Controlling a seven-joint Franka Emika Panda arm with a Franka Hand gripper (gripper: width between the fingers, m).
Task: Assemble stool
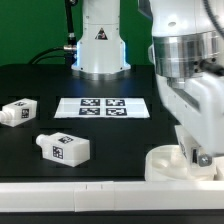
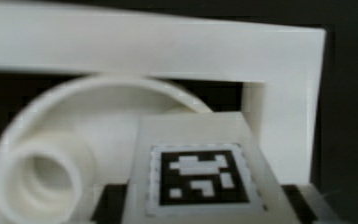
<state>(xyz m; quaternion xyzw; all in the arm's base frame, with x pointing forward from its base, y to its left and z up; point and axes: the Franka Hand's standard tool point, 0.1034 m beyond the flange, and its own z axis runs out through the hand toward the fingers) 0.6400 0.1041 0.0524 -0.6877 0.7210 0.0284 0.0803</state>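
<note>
The round white seat (image 1: 165, 163) lies at the front of the exterior view's right, against the white rail; in the wrist view it is the disc (image 2: 78, 120) with a round hole. My gripper (image 1: 193, 150) is down over the seat. In the wrist view my gripper (image 2: 201, 203) is shut on a white stool leg (image 2: 197, 140) whose black-and-white tag faces the camera, with the leg over the seat's edge. Two more tagged legs (image 1: 18, 112) (image 1: 63, 148) lie loose on the exterior view's left. In the exterior view the held leg is partly hidden by the hand.
The marker board (image 1: 103, 106) lies mid-table in front of the arm's base (image 1: 99, 50). The long white L-shaped rail (image 1: 70, 192) runs along the front edge and borders the seat in the wrist view (image 2: 293, 90).
</note>
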